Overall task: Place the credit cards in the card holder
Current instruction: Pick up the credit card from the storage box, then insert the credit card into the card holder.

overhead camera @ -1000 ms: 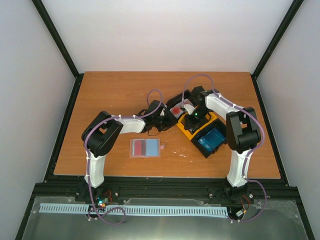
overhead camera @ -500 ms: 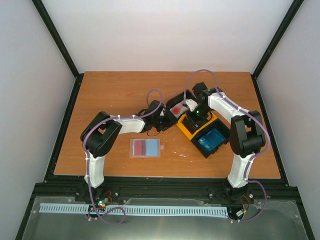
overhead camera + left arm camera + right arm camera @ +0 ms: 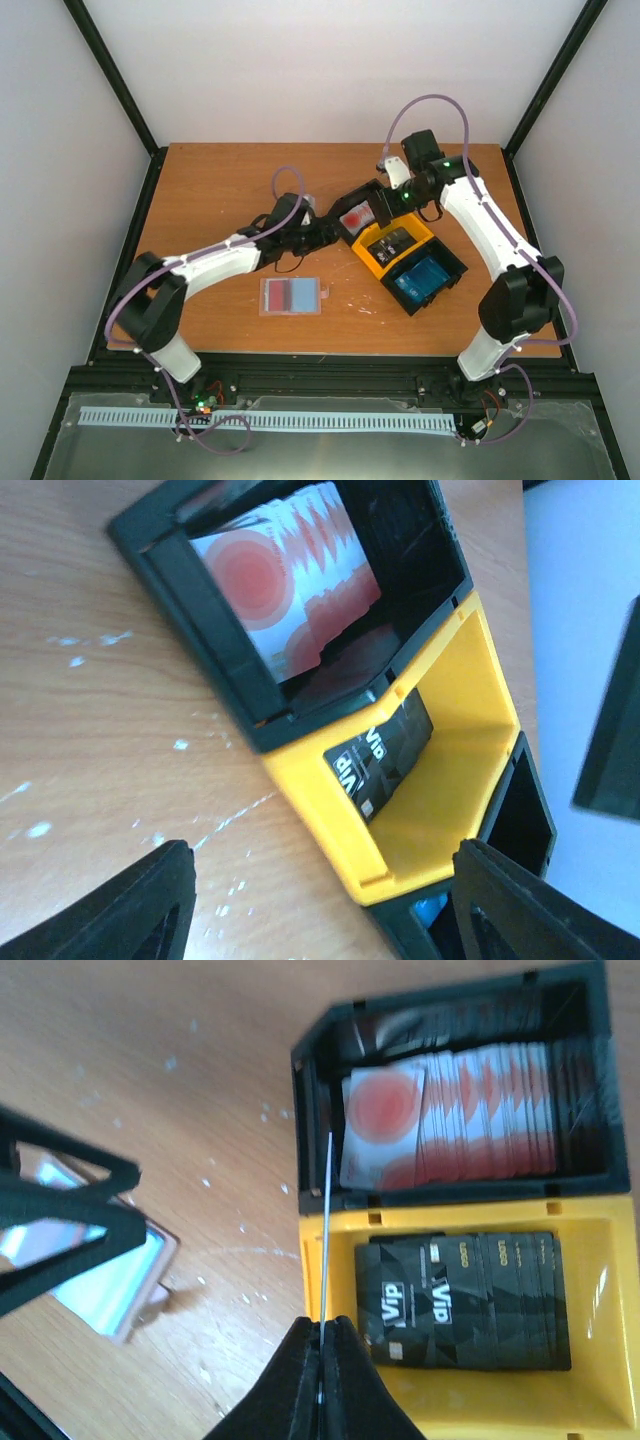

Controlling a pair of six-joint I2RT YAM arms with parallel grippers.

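- The right gripper (image 3: 322,1335) has its fingers pinched tight on one card (image 3: 326,1220). It's edge-on to the wrist cam, so it's just a thin pale line sticking straight out of the tips. I can't tell its colour from that angle.
- That card hangs above the tray (image 3: 330,820), about over the wall between the black bin and the yellow one.
- The left gripper (image 3: 320,880) has its fingers spread wide with nothing between them. It's moving up at the tray's near corner.
- The rest of the supply sits in the tray: red cards (image 3: 450,1110) fanned in the black end bin, black VIP cards (image 3: 470,1300) in the yellow middle, and blue cards (image 3: 422,277) at the far end.
- The card holder (image 3: 293,296) lies flat on the wooden table (image 3: 220,180), in front of the left arm and apart from the tray. It has a pale see-through face with a red and a blue patch showing inside.
- My guess on handling: the cards are feather-light, stiff and springy, and the glossy plastic makes them slippery. A long-edge pinch like this one leaves most of the card free to slide into a pocket.
- The holder looks thin and soft, so it may skate on the wood when pushed. I'd pin it with the free fingers.
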